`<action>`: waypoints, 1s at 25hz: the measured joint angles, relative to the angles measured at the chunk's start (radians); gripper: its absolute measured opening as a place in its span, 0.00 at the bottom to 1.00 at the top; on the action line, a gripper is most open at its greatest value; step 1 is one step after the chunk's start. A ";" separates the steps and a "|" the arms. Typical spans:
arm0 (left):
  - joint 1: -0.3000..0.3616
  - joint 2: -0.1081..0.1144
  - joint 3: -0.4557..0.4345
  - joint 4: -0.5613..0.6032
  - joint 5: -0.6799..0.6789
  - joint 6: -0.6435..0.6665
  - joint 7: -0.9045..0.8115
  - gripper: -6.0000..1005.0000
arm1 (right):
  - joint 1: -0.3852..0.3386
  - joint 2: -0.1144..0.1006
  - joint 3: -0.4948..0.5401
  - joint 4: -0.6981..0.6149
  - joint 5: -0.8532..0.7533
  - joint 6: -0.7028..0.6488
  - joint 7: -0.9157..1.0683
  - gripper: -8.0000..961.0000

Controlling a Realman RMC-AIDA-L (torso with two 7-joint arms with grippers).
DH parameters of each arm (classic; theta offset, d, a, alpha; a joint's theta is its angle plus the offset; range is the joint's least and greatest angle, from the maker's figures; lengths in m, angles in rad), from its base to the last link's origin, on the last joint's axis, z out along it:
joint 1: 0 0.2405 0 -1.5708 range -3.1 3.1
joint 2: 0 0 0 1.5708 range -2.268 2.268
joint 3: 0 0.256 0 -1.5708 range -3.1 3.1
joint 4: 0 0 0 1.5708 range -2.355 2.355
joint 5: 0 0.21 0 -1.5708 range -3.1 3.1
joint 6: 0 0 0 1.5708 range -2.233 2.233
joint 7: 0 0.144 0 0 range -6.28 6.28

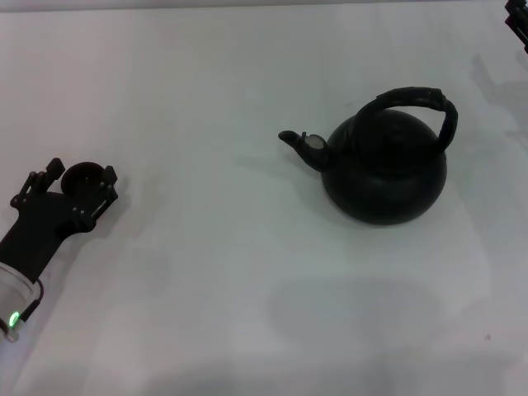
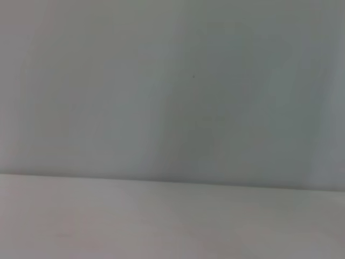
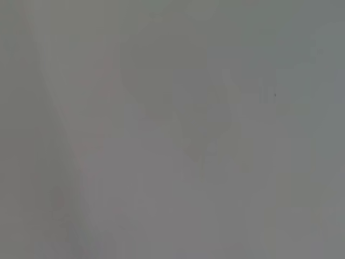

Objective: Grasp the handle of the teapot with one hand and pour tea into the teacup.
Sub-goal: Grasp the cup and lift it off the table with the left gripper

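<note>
The matte-black teapot (image 1: 384,173) stands upright on the white table (image 1: 206,289), right of centre, with its spout (image 1: 299,142) pointing left. Its ridged black handle (image 1: 422,99) arches over the top and nothing holds it. The small dark teacup (image 1: 84,180) sits at the far left between the fingers of my left gripper (image 1: 81,172), which close against both its sides. Only a dark sliver of my right gripper (image 1: 518,18) shows at the top right corner, far from the teapot. Both wrist views show only blank pale surface.
A faint grey shadow (image 1: 355,313) lies on the table in front of the teapot. A wide stretch of bare table separates the teacup from the spout.
</note>
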 joint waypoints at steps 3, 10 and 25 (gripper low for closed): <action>0.000 0.000 0.000 0.001 -0.002 0.001 0.000 0.86 | 0.000 0.000 0.000 0.000 0.000 0.000 -0.001 0.87; -0.002 0.000 0.000 0.003 0.003 0.016 0.000 0.86 | 0.000 -0.001 0.000 0.000 0.000 0.000 -0.002 0.87; -0.015 0.000 0.000 0.000 0.004 0.056 0.000 0.86 | 0.002 -0.002 0.000 -0.004 0.000 -0.003 -0.004 0.87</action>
